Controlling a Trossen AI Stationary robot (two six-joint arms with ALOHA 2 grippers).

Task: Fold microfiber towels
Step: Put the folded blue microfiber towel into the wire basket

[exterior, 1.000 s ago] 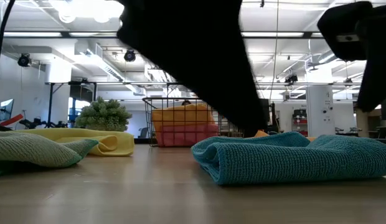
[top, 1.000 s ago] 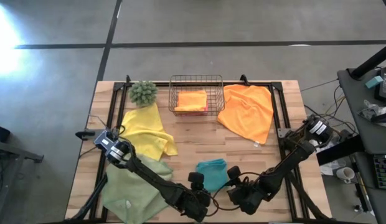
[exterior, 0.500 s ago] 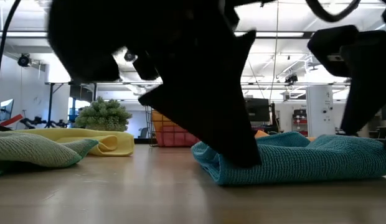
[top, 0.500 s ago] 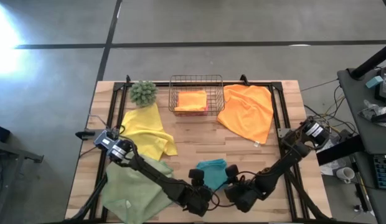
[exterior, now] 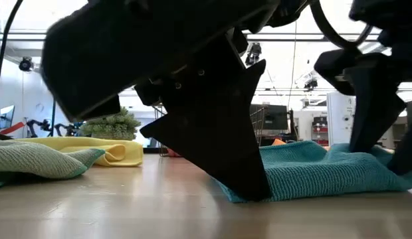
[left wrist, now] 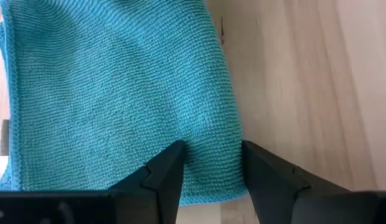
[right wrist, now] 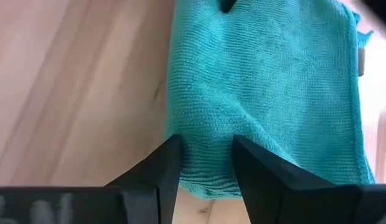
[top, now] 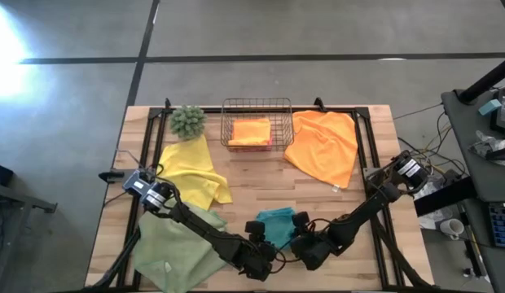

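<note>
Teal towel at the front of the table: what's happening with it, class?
Both robot arms work on the folded teal towel at the table's front edge. The left hand and the right hand each straddle its near edge, fingers open with cloth between them. The yellow towel, sage green towel and one orange towel lie unfolded; another sits in the wire basket.

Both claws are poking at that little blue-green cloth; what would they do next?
Probably close and lift: the left gripper and right gripper each stand open astride the near edge of the teal towel, which lies flat on the table.
</note>
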